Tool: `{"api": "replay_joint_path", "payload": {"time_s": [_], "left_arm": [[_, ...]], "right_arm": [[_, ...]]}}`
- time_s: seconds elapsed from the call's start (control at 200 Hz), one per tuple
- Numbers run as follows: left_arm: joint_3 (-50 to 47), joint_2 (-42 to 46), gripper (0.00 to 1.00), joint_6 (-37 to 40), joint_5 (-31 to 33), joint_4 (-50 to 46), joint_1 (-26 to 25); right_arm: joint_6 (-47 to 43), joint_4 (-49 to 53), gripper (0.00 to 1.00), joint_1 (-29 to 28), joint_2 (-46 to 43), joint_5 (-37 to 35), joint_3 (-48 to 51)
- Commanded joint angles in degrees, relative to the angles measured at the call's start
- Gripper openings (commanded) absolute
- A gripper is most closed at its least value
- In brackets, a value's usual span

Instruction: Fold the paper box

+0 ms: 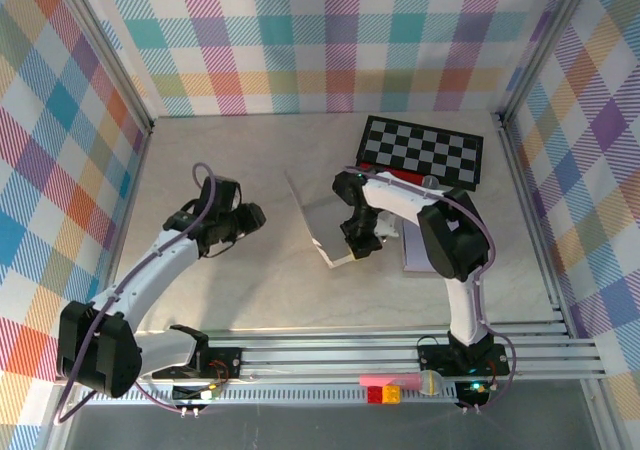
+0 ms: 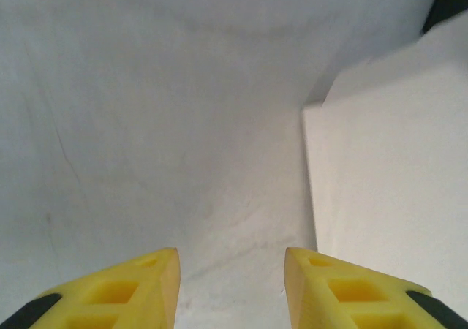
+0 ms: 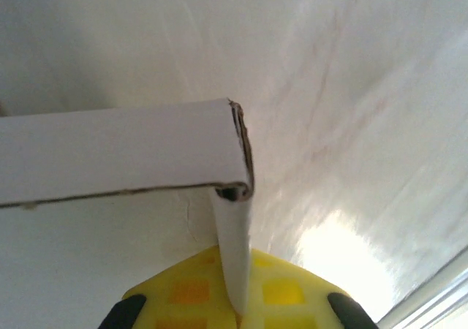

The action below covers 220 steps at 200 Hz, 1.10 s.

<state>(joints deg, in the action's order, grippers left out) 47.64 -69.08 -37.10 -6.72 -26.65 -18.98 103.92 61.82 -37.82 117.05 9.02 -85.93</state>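
The white paper box stands partly raised in the middle of the table, one wall tilted up. My right gripper is at its near right edge, shut on a thin upright flap of the box, which runs between the yellow fingers; a folded wall crosses just above. My left gripper hovers left of the box, apart from it. Its yellow fingers stand open with bare table between them, and a white box wall rises at the right.
A black-and-white checkerboard lies at the back right, with a white sheet under the right arm. Metal rails run along the near edge, carrying small pink, red and yellow pieces. Plaid walls enclose the table.
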Motion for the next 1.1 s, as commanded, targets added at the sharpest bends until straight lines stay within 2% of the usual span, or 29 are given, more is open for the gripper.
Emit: {"api": "replay_joint_path", "payload": {"time_s": [0.0,0.14,0.195,0.265,0.325,0.46,0.61,0.715,0.785,0.95,1.095], "left_arm": [[-2.8,-1.5,0.40,-4.1,-8.2,5.1,-0.6],[-2.4,-5.9,0.39,-4.3,-12.5,7.6,-1.0],[-1.8,-7.7,0.38,-4.5,-14.4,8.8,-0.9],[-1.0,-9.2,0.38,-4.5,-15.4,9.8,-0.9],[-0.4,-9.4,0.38,-4.5,-15.0,10.1,-0.9],[1.6,-9.8,0.38,-3.7,-14.0,9.1,-0.9],[2.7,-11.1,0.38,-3.5,-14.4,9.9,-0.9],[2.7,-12.0,0.37,-4.3,-15.2,12.9,-1.1],[2.8,-11.9,0.35,-4.8,-15.1,13.9,-1.3],[4.5,-12.3,0.33,-5.3,-15.8,15.4,-2.1],[6.0,-13.4,0.32,-5.2,-15.1,14.6,-3.7]], "right_arm": [[13.1,-1.4,0.02,-2.7,-0.1,7.1,-0.3],[15.6,-6.0,0.24,-5.3,0.8,9.0,0.5],[14.8,-8.4,0.29,-5.5,0.3,9.8,1.5],[12.9,-8.9,0.41,-5.5,-1.4,9.2,2.0],[10.5,-8.3,0.53,-5.3,-3.9,7.6,2.6],[-2.3,-4.4,0.61,-4.4,-9.7,2.0,-0.2],[-24.0,-1.4,0.61,-4.2,-13.8,-4.8,-7.2],[-40.8,-4.3,0.58,-4.3,-14.9,-4.0,-11.0],[-48.9,-6.8,0.56,-4.5,-15.2,-1.6,-13.0],[-56.0,-9.0,0.51,-5.1,-12.9,3.7,-17.9],[-58.0,-3.9,0.51,-6.6,-6.6,4.2,-27.0]]}}
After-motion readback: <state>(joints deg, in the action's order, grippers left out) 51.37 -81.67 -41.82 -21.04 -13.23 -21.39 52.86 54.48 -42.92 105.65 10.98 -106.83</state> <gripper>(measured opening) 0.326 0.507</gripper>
